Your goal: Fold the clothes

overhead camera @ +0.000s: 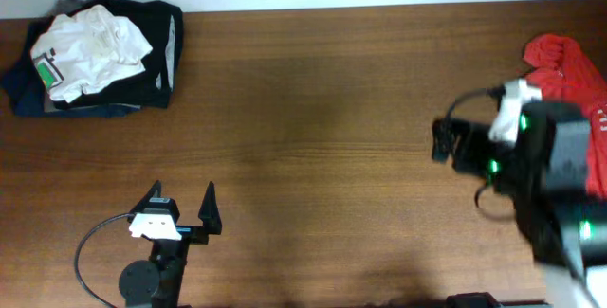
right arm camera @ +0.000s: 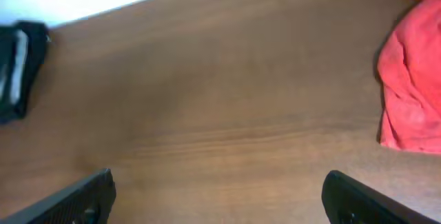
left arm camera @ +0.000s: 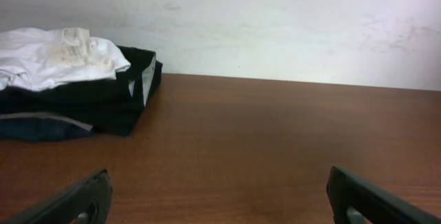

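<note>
The white shirt (overhead camera: pixel 90 47) lies folded on top of a dark folded stack (overhead camera: pixel 156 57) at the table's far left corner, its green label (overhead camera: pixel 46 70) showing. It also shows in the left wrist view (left arm camera: pixel 52 58). My left gripper (overhead camera: pixel 181 200) is open and empty near the front left, well apart from the shirt. My right gripper (overhead camera: pixel 441 142) is open and empty at the right side, above bare wood. Both wrist views show wide-apart jaws (left arm camera: pixel 217 193) (right arm camera: pixel 217 193) with nothing between them.
A red garment (overhead camera: pixel 569 66) lies crumpled at the far right edge, next to my right arm; it shows in the right wrist view (right arm camera: pixel 413 79). The dark stack's edge (right arm camera: pixel 17 69) shows there too. A white wall (left arm camera: pixel 275 24) bounds the table's back.
</note>
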Motion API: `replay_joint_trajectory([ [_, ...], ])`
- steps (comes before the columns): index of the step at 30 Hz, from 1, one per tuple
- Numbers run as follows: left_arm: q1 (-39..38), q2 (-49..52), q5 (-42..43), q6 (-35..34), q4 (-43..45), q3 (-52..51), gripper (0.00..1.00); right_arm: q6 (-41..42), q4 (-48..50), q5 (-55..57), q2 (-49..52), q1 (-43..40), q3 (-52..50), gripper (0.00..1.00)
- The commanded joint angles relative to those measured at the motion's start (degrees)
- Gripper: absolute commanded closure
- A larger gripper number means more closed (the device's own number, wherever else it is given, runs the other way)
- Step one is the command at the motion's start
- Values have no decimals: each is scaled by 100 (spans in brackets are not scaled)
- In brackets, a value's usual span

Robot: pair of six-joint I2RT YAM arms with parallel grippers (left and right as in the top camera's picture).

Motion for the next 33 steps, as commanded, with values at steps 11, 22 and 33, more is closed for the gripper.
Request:
replay_joint_trajectory([
  [11,37,-44,-50,-50,11,-46,1,-35,4522,-68,-5410,42,-5939,1],
  [22,37,-44,-50,-50,11,-46,1,-857,5171,-481,-5482,37,-6926,1],
  [33,37,-44,-50,-50,11,-46,1,-857,5176,-481,-5482,37,-6926,1],
])
